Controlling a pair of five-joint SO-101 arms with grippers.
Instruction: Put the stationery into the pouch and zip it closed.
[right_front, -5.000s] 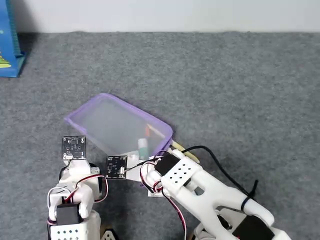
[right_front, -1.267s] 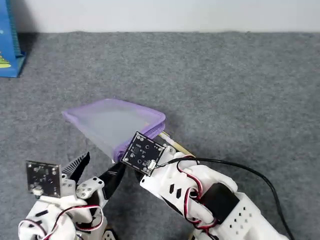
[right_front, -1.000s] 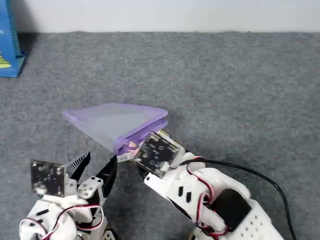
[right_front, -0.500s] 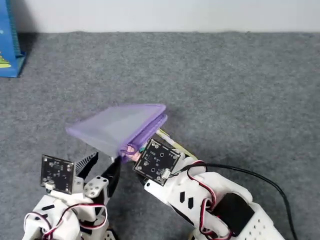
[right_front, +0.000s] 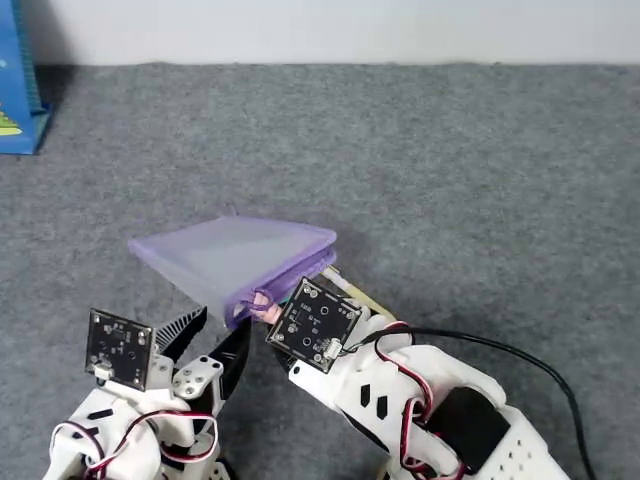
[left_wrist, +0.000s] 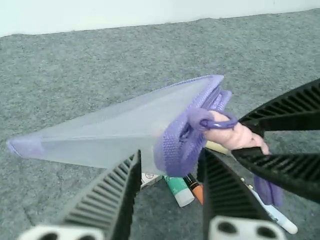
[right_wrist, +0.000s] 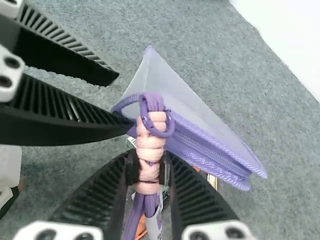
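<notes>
Pens (left_wrist: 179, 189) beneath the tilted pouch (left_wrist: 115, 132) show in the left wrist view.

Both arms are white printed shells, the left arm (right_front: 130, 440) slimmer than the bulky right arm (right_front: 400, 390). Each carries a small square, dark circuit board with silver screws at the corners. The right arm's board (right_front: 315, 322) sits just beside the pouch (right_front: 235, 262). Thin red, black and white wires (right_front: 408, 392) loop round the joints, and a thick black cable (right_front: 500, 350) trails off the right arm. A black motor block (right_front: 470, 425) is set into its shell, which has small holes and slots. The fingers (left_wrist: 220, 192) are black and ribbed, on white bases with dark screw holes.
</notes>
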